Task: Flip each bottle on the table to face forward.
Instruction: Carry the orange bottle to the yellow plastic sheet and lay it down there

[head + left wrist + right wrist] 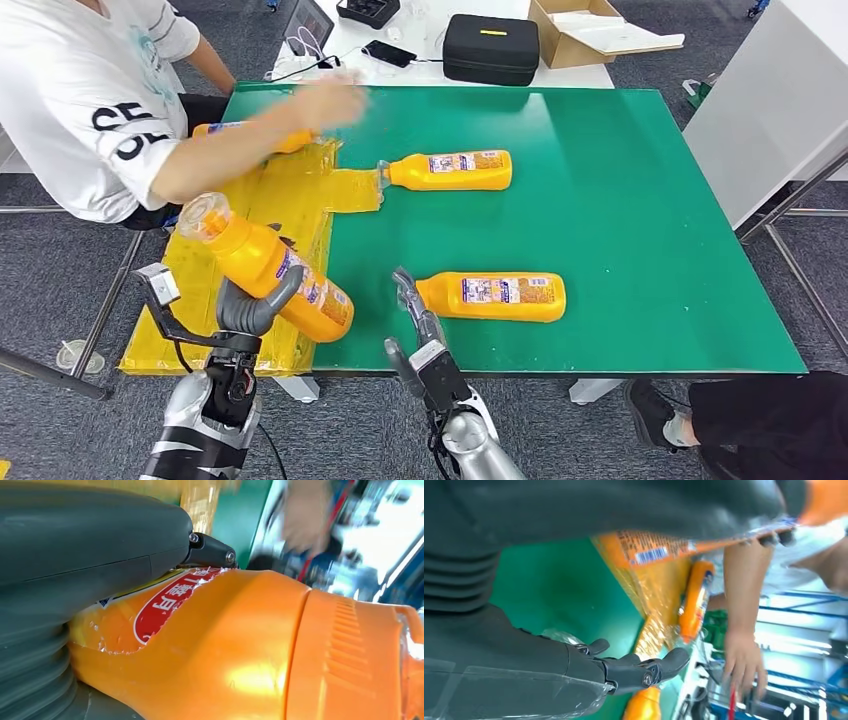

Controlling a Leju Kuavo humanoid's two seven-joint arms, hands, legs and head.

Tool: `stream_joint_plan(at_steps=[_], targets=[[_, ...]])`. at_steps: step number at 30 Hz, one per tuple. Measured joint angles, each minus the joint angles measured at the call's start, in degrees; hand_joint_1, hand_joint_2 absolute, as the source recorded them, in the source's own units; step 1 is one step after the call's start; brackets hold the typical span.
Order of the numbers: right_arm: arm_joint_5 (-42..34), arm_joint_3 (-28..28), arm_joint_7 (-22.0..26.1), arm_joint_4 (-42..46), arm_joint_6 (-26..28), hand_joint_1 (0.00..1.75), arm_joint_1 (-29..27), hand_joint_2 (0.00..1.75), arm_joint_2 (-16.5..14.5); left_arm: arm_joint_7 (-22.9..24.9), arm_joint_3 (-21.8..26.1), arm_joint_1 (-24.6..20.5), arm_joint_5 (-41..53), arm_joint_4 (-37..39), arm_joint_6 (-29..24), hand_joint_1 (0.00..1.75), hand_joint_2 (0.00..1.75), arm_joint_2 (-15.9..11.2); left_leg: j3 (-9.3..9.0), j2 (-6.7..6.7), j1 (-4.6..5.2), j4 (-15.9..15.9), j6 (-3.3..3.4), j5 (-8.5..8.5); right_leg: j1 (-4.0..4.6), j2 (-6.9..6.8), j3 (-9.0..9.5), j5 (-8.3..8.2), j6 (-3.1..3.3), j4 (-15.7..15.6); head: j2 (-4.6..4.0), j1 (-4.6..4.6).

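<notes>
Our left hand (250,310) grips a bottle (270,265) raised over the yellow mat (300,200), cap tilted up and away to the left. Our right hand (415,310) is spread, holding nothing, beside a second bottle (495,296) lying crosswise, cap leftward. A third bottle (450,170) lies farther back, likewise.

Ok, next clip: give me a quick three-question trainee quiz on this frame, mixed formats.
1. True or false: the left hand holds a bottle lifted off the table.
2. How many orange bottles are in the head view? A) two B) three C) four
3. Fill in: the right hand is beside the cap end of the near bottle, holding ____.

Key: 1 true; 2 C; 3 nothing.
</notes>
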State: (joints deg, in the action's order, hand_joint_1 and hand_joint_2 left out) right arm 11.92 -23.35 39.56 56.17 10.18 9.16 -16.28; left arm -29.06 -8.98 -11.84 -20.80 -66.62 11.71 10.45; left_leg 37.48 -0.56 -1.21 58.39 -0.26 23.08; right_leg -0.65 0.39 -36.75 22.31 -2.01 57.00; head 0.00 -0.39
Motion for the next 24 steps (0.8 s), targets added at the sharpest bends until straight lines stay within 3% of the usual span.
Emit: stream_joint_plan(at_steps=[7, 11, 16, 20, 24], targets=[[-1.4, 0.4, 0.5, 7.5, 1.2, 0.0, -2.1, 0.0, 0.0, -7.6, 5.9, -4.7, 17.4, 0.7, -20.0, 1.75, 1.75, -0.6, 0.0, 0.0, -0.03, 0.0, 0.0, -0.02, 0.02, -0.01, -0.01, -0.01, 0.01, 0.0, 0.01, -0.01], [-2.4, 0.4, 0.5, 11.2, 2.0, 0.0, -3.0, 0.0, 0.0, -9.6, 7.4, -7.5, 27.3, 1.9, -28.9, 1.75, 1.75, -1.3, 0.0, 0.0, -0.02, 0.0, 0.0, -0.03, 0.01, 0.0, -0.01, -0.01, 0.01, 0.0, 0.0, 0.0], [-5.7, 0.0, 0.5, 15.6, 5.6, 0.0, -3.4, 0.0, 0.2, -7.8, 6.9, -13.3, 54.4, 9.8, -44.6, 1.75, 1.75, -4.0, 0.01, -0.03, -0.01, 0.0, 0.02, -0.05, 0.0, -0.01, 0.0, -0.01, 0.01, 0.0, 0.0, 0.02], [-7.4, -0.1, 0.6, 17.3, 5.5, 0.0, -3.3, 0.0, 0.6, -5.5, 4.4, -18.9, 70.1, 19.9, -46.7, 1.75, 1.75, -6.9, -0.01, 0.01, -0.01, 0.0, -0.01, -0.07, 0.01, 0.0, 0.0, -0.04, 0.01, 0.0, 0.01, 0.0], [-7.6, -0.2, 0.6, 17.8, 4.0, 0.0, -3.2, 0.0, 0.8, -3.0, 0.5, -22.8, 79.0, 27.4, -41.4, 1.75, 1.75, -8.8, -0.01, 0.04, -0.01, 0.0, -0.02, -0.09, 0.01, 0.01, -0.02, -0.06, 0.0, 0.0, 0.0, 0.01]])
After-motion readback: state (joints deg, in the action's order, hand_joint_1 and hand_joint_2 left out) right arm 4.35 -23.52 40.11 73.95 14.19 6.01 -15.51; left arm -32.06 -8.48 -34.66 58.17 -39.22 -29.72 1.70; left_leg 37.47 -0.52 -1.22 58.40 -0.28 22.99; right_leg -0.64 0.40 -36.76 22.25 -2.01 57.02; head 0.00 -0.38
